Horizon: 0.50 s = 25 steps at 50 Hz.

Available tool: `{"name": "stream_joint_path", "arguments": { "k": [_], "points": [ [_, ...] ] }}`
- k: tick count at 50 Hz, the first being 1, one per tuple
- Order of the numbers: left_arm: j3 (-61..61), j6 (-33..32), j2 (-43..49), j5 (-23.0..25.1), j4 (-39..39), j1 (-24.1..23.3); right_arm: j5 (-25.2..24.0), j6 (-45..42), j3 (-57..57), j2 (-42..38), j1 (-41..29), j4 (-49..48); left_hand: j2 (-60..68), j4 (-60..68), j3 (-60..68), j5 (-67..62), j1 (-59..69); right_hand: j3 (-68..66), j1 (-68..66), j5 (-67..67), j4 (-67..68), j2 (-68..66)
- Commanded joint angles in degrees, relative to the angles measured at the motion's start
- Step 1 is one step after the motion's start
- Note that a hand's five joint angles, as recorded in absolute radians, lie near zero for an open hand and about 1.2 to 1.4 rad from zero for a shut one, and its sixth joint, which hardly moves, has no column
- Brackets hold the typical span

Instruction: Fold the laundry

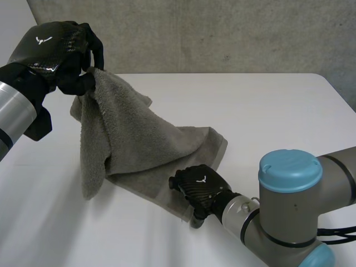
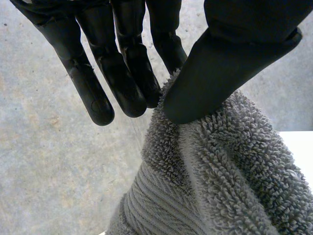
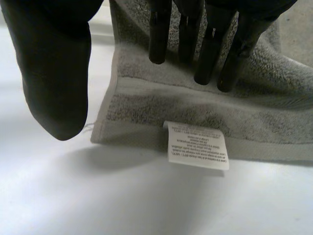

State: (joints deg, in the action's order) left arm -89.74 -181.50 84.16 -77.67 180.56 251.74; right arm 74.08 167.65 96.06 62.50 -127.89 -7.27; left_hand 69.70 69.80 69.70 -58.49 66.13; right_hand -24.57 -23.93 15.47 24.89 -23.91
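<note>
Fingers and thumb of left hand pinch towel corner, lifted. Right hand fingers straight at near corner; right wrist view adds white label on hem.

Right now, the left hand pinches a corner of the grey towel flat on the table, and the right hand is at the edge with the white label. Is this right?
Not quite: the head view shows the left hand pinching that corner of the grey towel raised above the table, not flat on it. The right hand is indeed at the edge with the white label.
</note>
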Motion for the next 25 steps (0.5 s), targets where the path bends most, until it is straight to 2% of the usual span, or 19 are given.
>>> {"name": "stream_joint_path", "arguments": {
  "k": [1,25],
  "points": [
    [-0.26,0.09,0.3,0.07,0.06,0.68,0.01,0.05,-1.13,-2.64,0.09,-2.22,10.3,10.2,10.3,-11.51,13.87,-3.51,-4.15,2.61,3.19,-4.17],
    [-1.05,0.09,0.74,0.15,0.15,0.86,-0.08,0.58,-5.53,-7.22,-1.66,-2.31,10.3,10.2,10.3,-11.51,13.87,-4.69,-5.33,3.79,4.37,-5.35]
  ]
}}
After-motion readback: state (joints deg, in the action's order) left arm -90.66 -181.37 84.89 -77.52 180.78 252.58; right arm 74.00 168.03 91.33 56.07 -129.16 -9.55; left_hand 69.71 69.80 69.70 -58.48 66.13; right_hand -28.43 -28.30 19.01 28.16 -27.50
